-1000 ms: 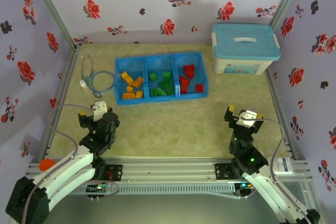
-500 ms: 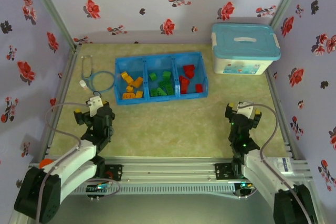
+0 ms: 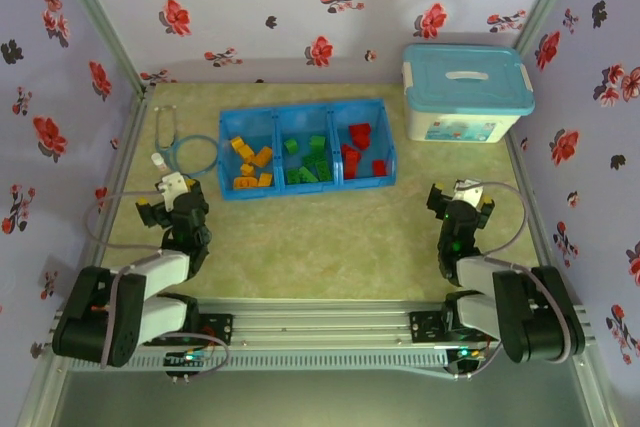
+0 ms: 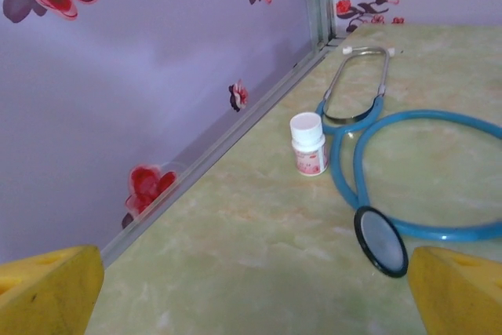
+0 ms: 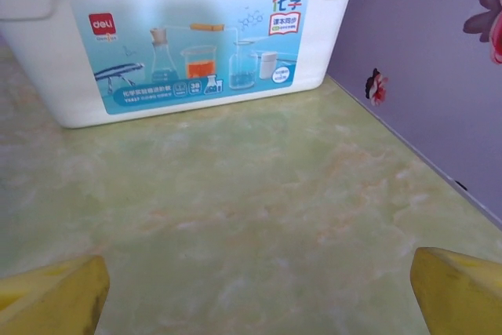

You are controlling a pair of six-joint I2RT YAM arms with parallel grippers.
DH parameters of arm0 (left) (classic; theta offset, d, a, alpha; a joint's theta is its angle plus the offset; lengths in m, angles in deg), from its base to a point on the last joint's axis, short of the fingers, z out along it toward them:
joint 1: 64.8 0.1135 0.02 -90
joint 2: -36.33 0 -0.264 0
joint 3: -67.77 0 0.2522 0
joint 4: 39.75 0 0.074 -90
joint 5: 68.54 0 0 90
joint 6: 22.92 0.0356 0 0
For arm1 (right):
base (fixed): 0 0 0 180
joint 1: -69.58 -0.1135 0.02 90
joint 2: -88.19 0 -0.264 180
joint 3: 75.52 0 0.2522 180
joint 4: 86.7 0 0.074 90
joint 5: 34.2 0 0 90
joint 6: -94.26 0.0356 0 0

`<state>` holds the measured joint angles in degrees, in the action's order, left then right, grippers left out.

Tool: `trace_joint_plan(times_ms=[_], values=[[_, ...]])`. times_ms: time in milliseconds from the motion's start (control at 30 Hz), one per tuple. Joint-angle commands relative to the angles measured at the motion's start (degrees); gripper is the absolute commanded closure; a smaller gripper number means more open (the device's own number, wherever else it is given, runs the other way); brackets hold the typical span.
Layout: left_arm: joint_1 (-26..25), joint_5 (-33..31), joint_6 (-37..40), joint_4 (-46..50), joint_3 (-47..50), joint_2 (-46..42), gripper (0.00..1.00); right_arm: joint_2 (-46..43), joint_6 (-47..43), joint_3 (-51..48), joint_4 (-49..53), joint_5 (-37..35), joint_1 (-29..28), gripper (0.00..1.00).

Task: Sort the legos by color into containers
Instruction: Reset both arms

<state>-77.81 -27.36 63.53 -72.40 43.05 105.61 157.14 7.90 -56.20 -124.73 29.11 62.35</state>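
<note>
The legos lie sorted in the blue tray (image 3: 386, 137) at the table's middle back. Its containers hold orange-yellow bricks (image 3: 250, 162) on the left, green bricks (image 3: 308, 162) in the middle and red bricks (image 3: 357, 151) on the right. My left gripper (image 3: 168, 201) hovers above the table's left side, midway back, open and empty, well short of the tray. Its yellow fingertips (image 4: 47, 292) frame bare tabletop. My right gripper (image 3: 460, 201) rests above the right side, midway back, also open with nothing between its fingertips (image 5: 459, 292).
A blue stethoscope (image 3: 185, 152) (image 4: 408, 170) and a small white bottle (image 3: 158, 160) (image 4: 307, 144) lie left of the tray, just ahead of my left gripper. A white storage box with a light-blue lid (image 3: 465, 92) (image 5: 188, 37) stands at the back right, ahead of my right gripper.
Both arms have folded back toward their bases, with the grippers ending a little farther from the front edge. The left jaws opened slightly wider. The bricks have not moved.
</note>
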Motion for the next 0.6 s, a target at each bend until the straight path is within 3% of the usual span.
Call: trace_joint_plan(times_ms=[0, 133, 267, 333, 467, 567], values=[[1.12, 1.64, 1.34, -11.78, 0.92, 2.96, 0.0, 2.27, 1.84, 0.88, -9.38, 0.85, 0.71, 0.01], [1.56, 2.11, 3.53, -19.44, 1.44, 7.33, 0.0, 4.92, 2.75, -0.11, -14.03, 1.19, 1.43, 0.01], [3.22, 5.63, 0.3, -23.63, 2.22, 10.92, 0.0, 17.58, 3.29, -0.74, -27.9, 0.17, 2.47, 0.01], [5.4, 7.05, -1.65, -29.79, 2.75, 15.82, 0.0, 21.31, 0.64, 2.27, -25.87, 6.69, 2.67, 0.01], [5.47, 9.01, -1.14, -28.07, 2.49, 15.1, 0.0, 21.33, 1.04, 4.15, -22.97, 4.58, 2.63, 0.01], [5.35, 13.53, 0.88, -28.28, 2.38, 15.53, 0.0, 23.18, 0.6, 3.15, -27.51, 4.66, 2.57, 0.01]])
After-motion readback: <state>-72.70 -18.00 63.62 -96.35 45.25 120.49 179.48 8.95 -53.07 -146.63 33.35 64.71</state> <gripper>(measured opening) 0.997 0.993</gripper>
